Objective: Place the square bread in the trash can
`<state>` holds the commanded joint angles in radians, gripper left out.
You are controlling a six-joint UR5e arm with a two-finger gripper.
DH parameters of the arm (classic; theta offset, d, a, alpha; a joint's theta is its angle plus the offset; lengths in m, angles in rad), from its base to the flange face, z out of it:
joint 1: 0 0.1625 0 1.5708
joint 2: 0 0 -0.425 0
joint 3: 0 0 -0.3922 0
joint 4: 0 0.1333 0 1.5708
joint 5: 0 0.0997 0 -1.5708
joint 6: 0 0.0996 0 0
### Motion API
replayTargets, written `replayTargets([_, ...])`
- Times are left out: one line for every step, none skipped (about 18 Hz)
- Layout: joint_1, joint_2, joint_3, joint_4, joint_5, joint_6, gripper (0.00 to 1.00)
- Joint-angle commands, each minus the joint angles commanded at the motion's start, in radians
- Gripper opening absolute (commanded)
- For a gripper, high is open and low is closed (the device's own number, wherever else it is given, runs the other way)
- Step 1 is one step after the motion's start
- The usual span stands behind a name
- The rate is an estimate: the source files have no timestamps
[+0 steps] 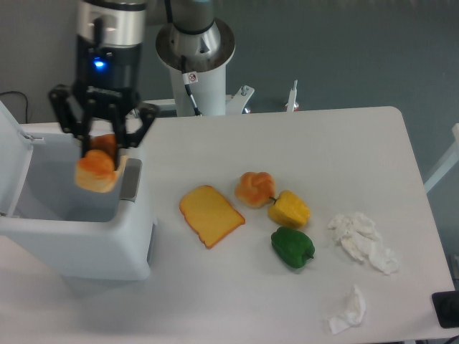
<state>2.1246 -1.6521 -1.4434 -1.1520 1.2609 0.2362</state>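
Observation:
My gripper (99, 152) hangs over the open trash can (75, 244), shut on the square bread (96, 173). The bread has an orange-brown top and pale sides, and it sits in the air above the right part of the can's opening, close to the right rim. The trash can is a big white bin at the table's left with its lid (13, 158) flipped up and a grey latch panel (130, 179) on its right side. Its inside looks bare as far as I can see.
A flat toast slice (211, 215) lies right of the can. Beyond it sit a round orange bun (254, 188), a yellow pepper (290, 209) and a green pepper (292, 248). Crumpled white tissues (362, 240) lie at the right, another (348, 310) near the front edge.

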Motion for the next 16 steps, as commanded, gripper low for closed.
replayTargets([-0.008,0.0,0.0,0.0,-0.005,0.0,0.49])
replayTargets([-0.014,0.0,-0.002,0.0,-0.015,0.0,0.49])
replayTargets([-0.017,0.003,-0.008,-0.002,-0.027,0.0,0.49])
replayTargets([-0.02,0.005,-0.017,-0.002,-0.032,0.0,0.49])
replayTargets([-0.022,0.005,-0.021,0.0,-0.031,0.0,0.5])
replayTargets([-0.022,0.003,-0.022,0.0,-0.031,0.005,0.59])
replayTargets([-0.022,0.003,-0.022,0.002,-0.031,0.014,0.73])
replayTargets([-0.022,0.0,-0.02,0.002,-0.029,0.014,0.73])
replayTargets([-0.022,0.0,-0.02,0.002,-0.029,0.015,0.73])
replayTargets([-0.022,-0.002,-0.02,0.002,-0.029,0.015,0.76])
replayTargets([-0.022,-0.002,-0.02,0.002,-0.029,0.015,0.77])
replayTargets([-0.022,-0.002,-0.02,0.002,-0.029,0.017,0.79])
replayTargets([-0.022,-0.003,-0.02,0.002,-0.029,0.017,0.79])
replayTargets([-0.023,-0.002,-0.02,0.002,-0.029,0.017,0.79])
replayTargets([-0.022,-0.002,-0.02,0.002,-0.029,0.017,0.79])
replayTargets([-0.022,0.0,-0.018,0.002,-0.029,0.017,0.79])
